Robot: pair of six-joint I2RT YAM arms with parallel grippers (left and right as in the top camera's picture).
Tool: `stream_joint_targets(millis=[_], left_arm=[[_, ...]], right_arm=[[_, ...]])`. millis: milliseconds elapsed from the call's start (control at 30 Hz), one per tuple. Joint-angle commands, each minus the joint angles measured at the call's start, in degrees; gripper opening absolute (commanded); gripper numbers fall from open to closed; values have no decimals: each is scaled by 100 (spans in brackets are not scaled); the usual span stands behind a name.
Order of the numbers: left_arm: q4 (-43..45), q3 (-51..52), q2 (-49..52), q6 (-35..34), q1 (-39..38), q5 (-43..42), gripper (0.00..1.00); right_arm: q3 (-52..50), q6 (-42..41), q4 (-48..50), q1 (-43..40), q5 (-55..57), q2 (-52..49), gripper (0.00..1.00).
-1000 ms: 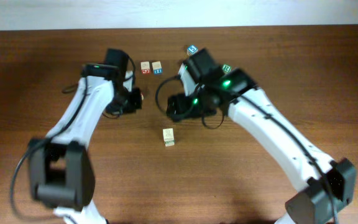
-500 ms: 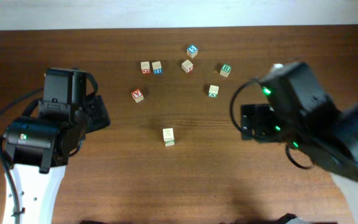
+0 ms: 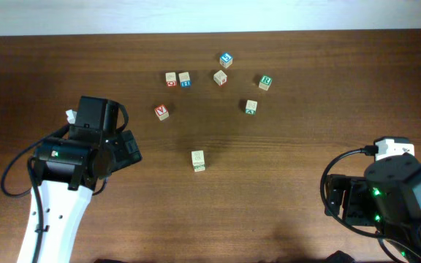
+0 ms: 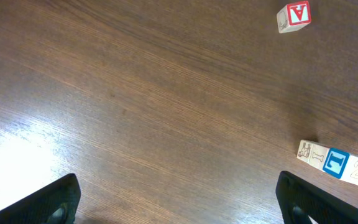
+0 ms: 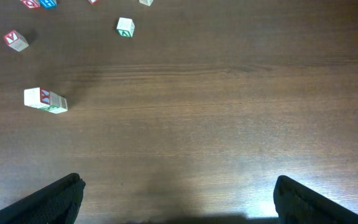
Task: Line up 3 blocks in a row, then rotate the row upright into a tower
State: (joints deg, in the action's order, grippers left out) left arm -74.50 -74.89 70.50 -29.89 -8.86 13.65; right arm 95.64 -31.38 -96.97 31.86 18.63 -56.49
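Side by side at the back stand a red-faced block (image 3: 170, 79) and a blue-faced block (image 3: 185, 79). A pale tan block (image 3: 221, 77) sits a little to their right. My left gripper (image 3: 131, 146) hangs open at the left, well in front of them. In the left wrist view the left gripper (image 4: 180, 208) has only bare wood between its fingers. My right gripper (image 3: 332, 199) is open at the front right, far from every block. The right wrist view shows the right gripper (image 5: 178, 202) empty too.
A red V cube (image 3: 161, 112) (image 4: 294, 15) (image 5: 15, 40) lies right of the left gripper. A pale stack of three cubes (image 3: 198, 161) (image 4: 335, 163) (image 5: 45, 99) stands mid-table. Further back are a blue-topped cube (image 3: 226, 59) and two green-lettered cubes (image 3: 266, 82) (image 3: 251, 107).
Both arms have pulled back from the cluster of cubes toward the table's front corners. Both grippers have opened. The red V, tan and one green cube have come into view.
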Motion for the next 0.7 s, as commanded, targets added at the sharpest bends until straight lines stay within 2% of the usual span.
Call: stream_joint_targets(millis=[0, 167, 300, 367, 467, 567, 667], left_arm=[[-11, 28, 2, -94, 4, -59, 99], [-11, 28, 2, -94, 4, -59, 99], [-11, 28, 2, -94, 4, -59, 99], [-11, 28, 2, -92, 4, -59, 99], [-11, 28, 2, -94, 4, -59, 99], [-11, 28, 2, -94, 4, -59, 99], [-11, 28, 2, -92, 4, -59, 99]], right_arm=[[-46, -66, -35, -11, 114, -24, 98], [-72, 295, -35, -11, 284, -11, 98], [-608, 229, 356, -164, 929, 251, 98], [-1495, 1043, 1587, -796, 566, 846, 98], [-2848, 2474, 3171, -1812, -601, 1836, 98], [-4325, 3071, 4551, -2640, -1591, 2935, 98], [-5757, 3375, 5654, -2931, -2024, 4037, 98]])
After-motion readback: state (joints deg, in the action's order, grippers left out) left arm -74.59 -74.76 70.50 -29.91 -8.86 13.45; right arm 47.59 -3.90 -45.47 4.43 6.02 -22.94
